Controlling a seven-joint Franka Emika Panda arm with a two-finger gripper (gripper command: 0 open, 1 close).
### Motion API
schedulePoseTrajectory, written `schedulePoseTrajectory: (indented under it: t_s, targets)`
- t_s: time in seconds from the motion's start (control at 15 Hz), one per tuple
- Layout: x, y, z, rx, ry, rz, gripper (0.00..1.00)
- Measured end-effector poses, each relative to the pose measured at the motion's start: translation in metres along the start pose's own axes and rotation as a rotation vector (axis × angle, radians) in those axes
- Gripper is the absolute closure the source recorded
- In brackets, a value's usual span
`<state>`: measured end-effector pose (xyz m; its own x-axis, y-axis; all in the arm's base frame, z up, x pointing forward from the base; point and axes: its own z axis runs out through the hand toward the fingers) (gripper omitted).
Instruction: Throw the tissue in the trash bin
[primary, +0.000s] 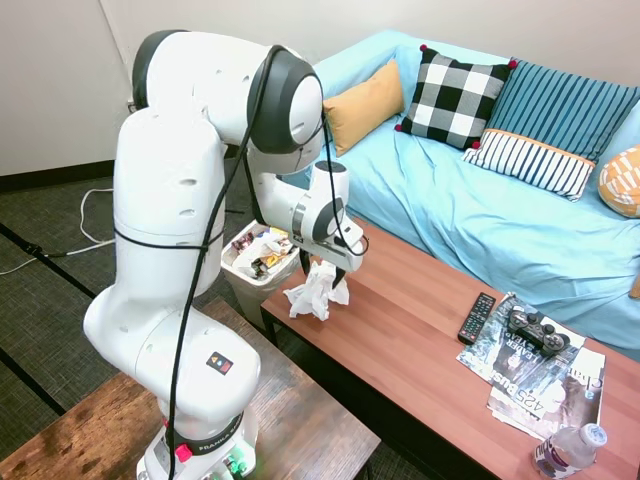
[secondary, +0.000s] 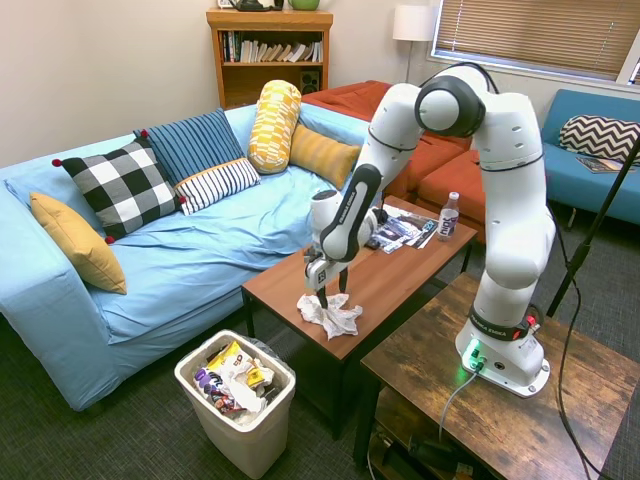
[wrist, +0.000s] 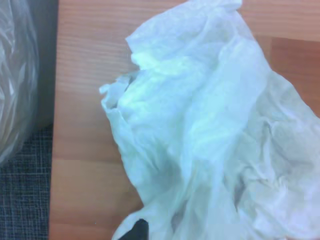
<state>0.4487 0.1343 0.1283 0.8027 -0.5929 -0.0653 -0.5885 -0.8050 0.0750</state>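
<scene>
Second exterior view | gripper (secondary: 322, 291) open over tissue (secondary: 331, 314) at table (secondary: 400, 268) end, frame centre | bin (secondary: 236, 390) lower left of the tissue, off the table edge

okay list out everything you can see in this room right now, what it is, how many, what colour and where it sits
tissue: 1, white, crumpled, near end of the coffee table, under the gripper
trash bin: 1, white, on the floor off the table's end, holding wrappers
coffee table: 1, reddish wood, in front of the sofa
remote: 1, black, on the table
game controller: 1, dark grey, on the magazines
magazines: a few, glossy, far end of the table
water bottle: 1, clear, by the magazines
sofa: 1, light blue cover
cushions: several on the sofa, mustard, black-and-white check, blue striped, yellow patterned
bookshelf: 1, wood, against the back wall
gripper: 1, open over the tissue's top
</scene>
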Motion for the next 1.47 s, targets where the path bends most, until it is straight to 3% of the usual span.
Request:
schedulePoseTrajectory:
  t_s: [0.13, 0.2, 0.47, 1.47]
  targets:
    - [0.002, -0.011, 0.020, -0.015, 0.000, -0.011, 0.00]
    - [0.003, -0.017, 0.029, -0.024, -0.001, -0.015, 1.00]
    - [0.005, -0.033, 0.043, -0.029, 0.003, -0.020, 1.00]
    - [0.027, -0.017, 0.044, -0.024, -0.012, 0.058, 1.00]
